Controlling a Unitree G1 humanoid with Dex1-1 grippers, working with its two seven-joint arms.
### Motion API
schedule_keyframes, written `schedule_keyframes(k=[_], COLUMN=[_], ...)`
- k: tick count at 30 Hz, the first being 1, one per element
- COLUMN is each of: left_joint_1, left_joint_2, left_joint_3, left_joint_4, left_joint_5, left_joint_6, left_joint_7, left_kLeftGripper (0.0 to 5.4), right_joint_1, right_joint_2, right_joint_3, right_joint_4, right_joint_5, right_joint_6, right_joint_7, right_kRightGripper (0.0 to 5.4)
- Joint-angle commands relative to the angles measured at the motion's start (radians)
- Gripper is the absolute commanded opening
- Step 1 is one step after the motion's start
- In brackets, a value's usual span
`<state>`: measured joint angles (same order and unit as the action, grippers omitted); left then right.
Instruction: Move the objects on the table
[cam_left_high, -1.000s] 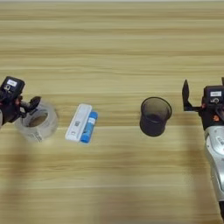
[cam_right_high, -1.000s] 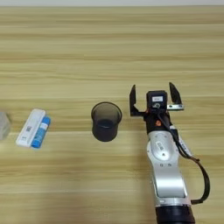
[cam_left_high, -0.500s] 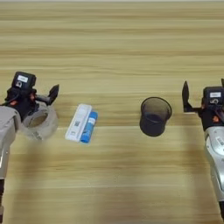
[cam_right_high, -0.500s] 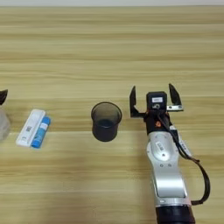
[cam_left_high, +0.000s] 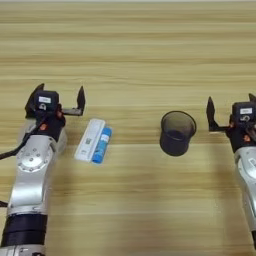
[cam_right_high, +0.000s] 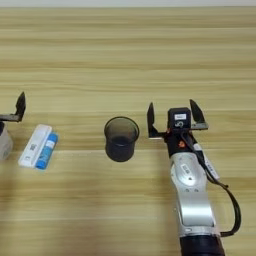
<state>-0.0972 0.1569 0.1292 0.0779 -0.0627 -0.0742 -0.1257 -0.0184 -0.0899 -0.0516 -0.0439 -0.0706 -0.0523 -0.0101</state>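
Observation:
My left gripper (cam_left_high: 56, 98) stands open above the table (cam_left_high: 130, 50), its two black fingers spread wide with nothing between them. The left forearm covers the clear tape ring; only a sliver of the ring (cam_right_high: 3, 146) shows at the picture's edge. A dark cup (cam_left_high: 176, 133) stands upright at the middle right. Just right of the cup, my right gripper (cam_right_high: 173, 116) is open and empty, fingers pointing away from me.
A white flat box (cam_left_high: 89, 139) and a blue tube (cam_left_high: 101, 145) lie side by side between the left arm and the cup. The right arm's silver forearm (cam_right_high: 191, 195) runs down to the near edge.
The left gripper has swung right, from the tape ring's left side to beyond it, and the forearm now covers the ring. Cup, box and tube have not moved; the right arm has dipped slightly.

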Motion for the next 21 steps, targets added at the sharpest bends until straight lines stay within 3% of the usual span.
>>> schedule_keyframes(k=[1, 6, 11, 16, 21], left_joint_1=[-0.008, -0.009, -0.01, -0.016, -0.024], left_joint_2=[-0.031, -0.064, -0.085, -0.09, -0.1], left_joint_3=[-0.021, -0.055, -0.074, -0.081, -0.087], left_joint_4=[0.043, 0.09, 0.118, 0.14, 0.172], left_joint_5=[0.021, 0.074, 0.097, 0.121, 0.135], left_joint_6=[-0.083, -0.158, -0.195, -0.22, -0.236], left_joint_7=[0.022, 0.074, 0.107, 0.138, 0.163], left_kLeftGripper=[5.36, 5.36, 5.36, 5.36, 5.36], right_joint_1=[0.027, 0.05, 0.041, 0.015, -0.028], right_joint_2=[-0.022, -0.045, -0.07, -0.106, -0.11], right_joint_3=[-0.017, -0.045, -0.054, -0.029, -0.008], right_joint_4=[-0.025, -0.033, -0.085, -0.15, -0.104], right_joint_5=[0.022, 0.06, 0.135, 0.141, 0.131], right_joint_6=[0.006, 0.02, 0.135, 0.258, 0.284], right_joint_7=[0.025, 0.06, 0.132, 0.18, 0.192], right_kRightGripper=[5.4, 5.4, 5.4, 5.4, 5.4])
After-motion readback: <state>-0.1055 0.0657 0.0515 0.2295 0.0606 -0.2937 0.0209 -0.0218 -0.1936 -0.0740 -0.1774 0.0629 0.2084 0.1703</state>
